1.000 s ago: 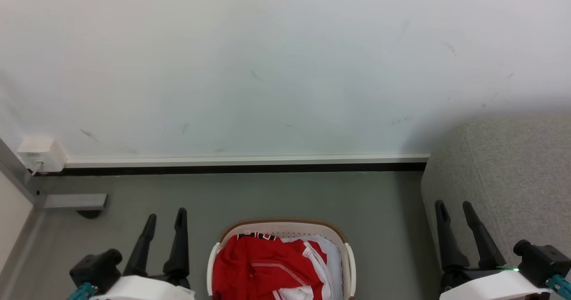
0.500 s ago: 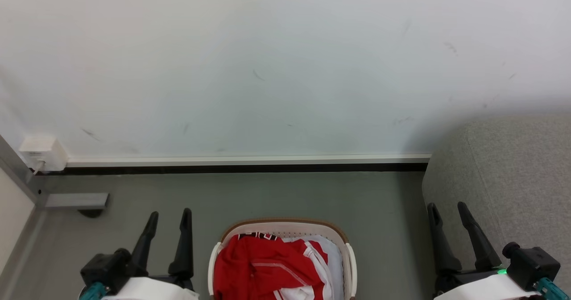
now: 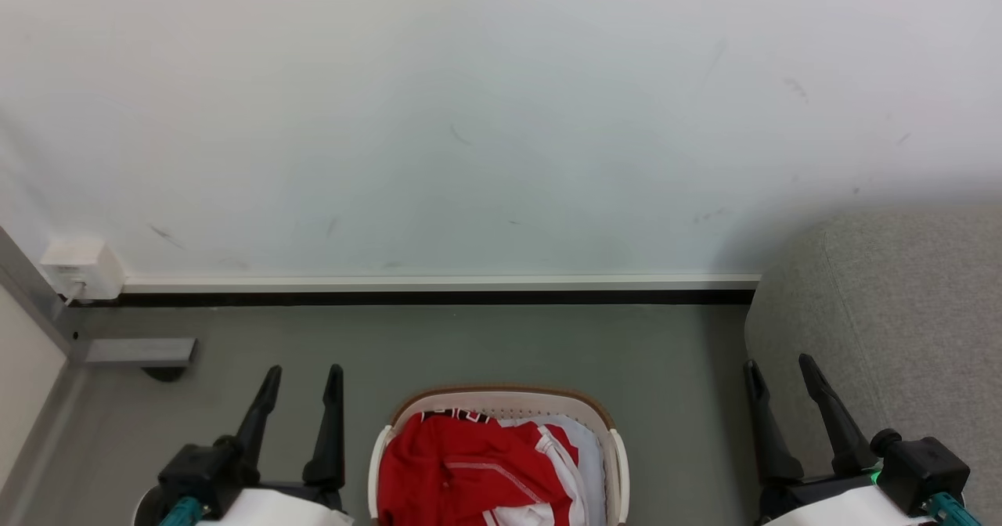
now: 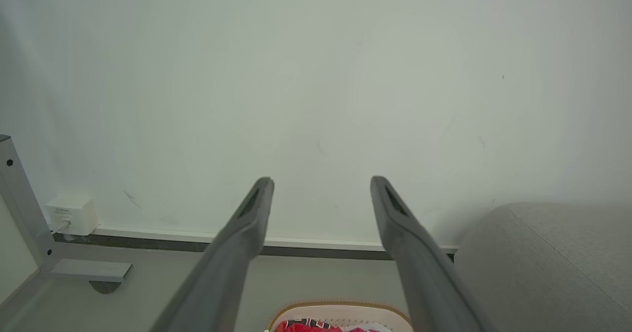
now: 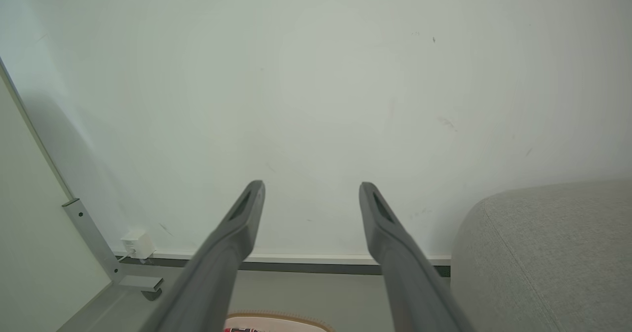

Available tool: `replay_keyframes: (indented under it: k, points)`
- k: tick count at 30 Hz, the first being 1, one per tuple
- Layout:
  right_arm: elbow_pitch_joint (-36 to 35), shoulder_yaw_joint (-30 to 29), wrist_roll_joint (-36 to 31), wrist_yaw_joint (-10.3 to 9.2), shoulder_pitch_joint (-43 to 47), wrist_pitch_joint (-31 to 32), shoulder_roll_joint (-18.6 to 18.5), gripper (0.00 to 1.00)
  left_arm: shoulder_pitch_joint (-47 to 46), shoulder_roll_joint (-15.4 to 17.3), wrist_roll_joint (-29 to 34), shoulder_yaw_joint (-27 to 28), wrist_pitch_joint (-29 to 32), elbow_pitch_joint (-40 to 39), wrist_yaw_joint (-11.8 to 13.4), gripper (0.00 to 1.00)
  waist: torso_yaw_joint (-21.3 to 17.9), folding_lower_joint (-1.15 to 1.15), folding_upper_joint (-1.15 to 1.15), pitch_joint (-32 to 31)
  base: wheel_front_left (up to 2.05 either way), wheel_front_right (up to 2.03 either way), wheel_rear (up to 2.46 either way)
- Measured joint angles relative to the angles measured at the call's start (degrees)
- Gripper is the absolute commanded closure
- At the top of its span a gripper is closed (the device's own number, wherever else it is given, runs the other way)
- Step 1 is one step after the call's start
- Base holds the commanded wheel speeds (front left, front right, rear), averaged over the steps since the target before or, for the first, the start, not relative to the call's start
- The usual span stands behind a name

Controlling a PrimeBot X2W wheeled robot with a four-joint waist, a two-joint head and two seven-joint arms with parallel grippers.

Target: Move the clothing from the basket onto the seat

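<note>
At the far left of the head view a grey metal post (image 3: 35,299) slants down the edge. A small white socket box (image 3: 78,268) sits on the scuffed white wall (image 3: 470,119) beside it, and a flat metal foot (image 3: 139,351) lies on the grey floor (image 3: 485,338) just below. A white skirting board (image 3: 438,282) runs along the bottom of the wall. In the lower left the left gripper (image 3: 305,369) points up the frame, its two dark fingers spread apart with nothing between them. The left wrist view shows those fingers (image 4: 247,223) splayed wide against the wall. At the bottom centre, cut off by the frame edge, the laundry basket (image 3: 501,395) stands on the floor between the two grippers and apart from both. The clothing (image 3: 462,471) is heaped inside it, red fabric with white stripes filling the left and middle. A pale blue-white garment (image 3: 589,455) shows along the inside right. In the lower right the right gripper (image 3: 779,363) also points up the frame, fingers spread and holding nothing, just in front of the sofa's near edge. The right wrist view shows its fingers (image 5: 237,233) equally wide apart. The grey woven sofa (image 3: 900,315) takes up the right side, with a rounded corner and a seam line, standing close to the wall.
</note>
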Motion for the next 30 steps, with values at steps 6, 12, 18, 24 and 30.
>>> replay_keyframes:
  k: [6,12,18,24,30]
  points:
    - [0.1,-0.2,-1.4,0.00,0.0,-0.6,0.0,0.00,0.0,0.0,2.5,-0.2,-0.9,-0.1,0.0,0.00,0.1,0.00,0.00,-0.1,0.00,0.00,0.00]
    - [0.1,-0.2,-3.3,0.00,-0.1,-1.1,0.0,0.00,0.0,0.1,4.4,-0.5,-1.5,-0.2,0.0,0.00,0.2,0.00,0.00,-0.3,0.00,0.00,0.00]
    - [0.4,-0.3,-3.6,0.00,-0.2,-1.5,0.0,0.00,0.0,0.1,5.4,-0.4,-1.8,-0.3,0.0,0.00,0.3,0.00,0.00,-0.3,0.00,0.00,0.00]
    - [0.4,-0.3,-3.4,0.00,-0.2,-1.5,0.0,0.00,-0.1,0.1,5.5,-0.3,-1.8,-0.3,0.0,0.00,0.4,0.00,0.00,-0.2,0.00,0.00,0.00]
    - [0.4,-0.3,-3.3,0.00,-0.2,-1.5,0.0,0.00,-0.1,0.1,5.5,-0.2,-1.8,-0.3,-0.1,0.00,0.4,0.00,0.00,0.0,0.00,0.00,0.00]
